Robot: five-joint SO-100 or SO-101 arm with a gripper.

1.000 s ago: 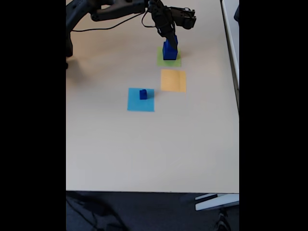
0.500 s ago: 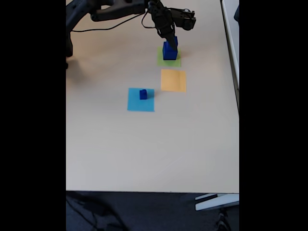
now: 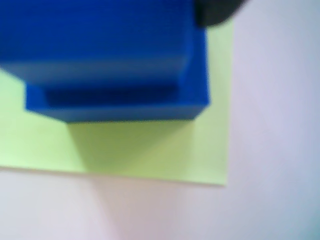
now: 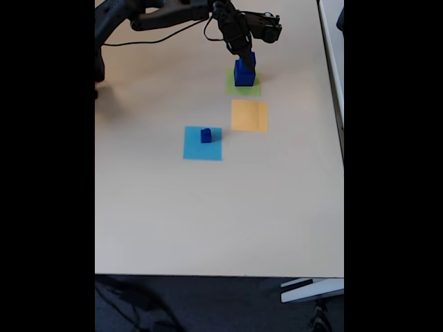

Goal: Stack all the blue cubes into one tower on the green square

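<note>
A two-cube tower of dark blue cubes stands on the green square at the top of the fixed view. My gripper reaches down onto its upper cube. In the wrist view the upper cube rests on the larger lower cube, which sits on the green square. One dark fingertip lies against the upper cube's right edge; the other finger is hidden. A small blue cube sits apart on the light blue square.
An orange square lies just below the green one in the fixed view. The arm's body and cable cross the table's top left. The table's front edge runs along the bottom, with wide bare tabletop above it.
The gripper and the upper cube have stayed in place on the tower. The small cube on the light blue square has not moved.
</note>
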